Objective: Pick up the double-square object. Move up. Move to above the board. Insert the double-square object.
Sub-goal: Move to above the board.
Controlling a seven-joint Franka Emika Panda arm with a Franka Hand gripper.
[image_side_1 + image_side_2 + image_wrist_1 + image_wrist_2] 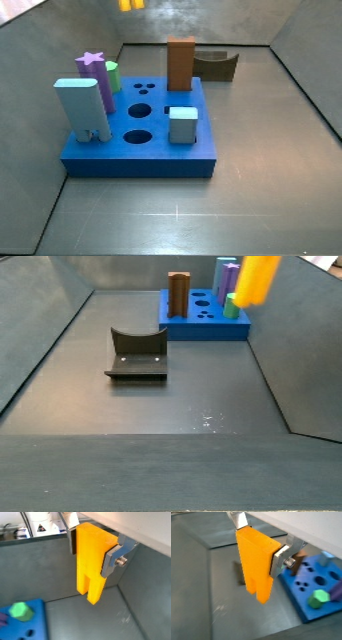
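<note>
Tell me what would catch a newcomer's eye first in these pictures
The orange-yellow double-square object stands out first: it hangs upright, clamped in the gripper, well above the grey floor in both wrist views. Next is the bright blue board on the floor, already holding several pieces, with open holes in its top. In a side view a dark curved piece lies on the floor, apart from the board.

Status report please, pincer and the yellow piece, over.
Pincer shut on double-square object, lifted high off the floor. Board off to one side, not yet underneath. Nothing in the way.
</note>
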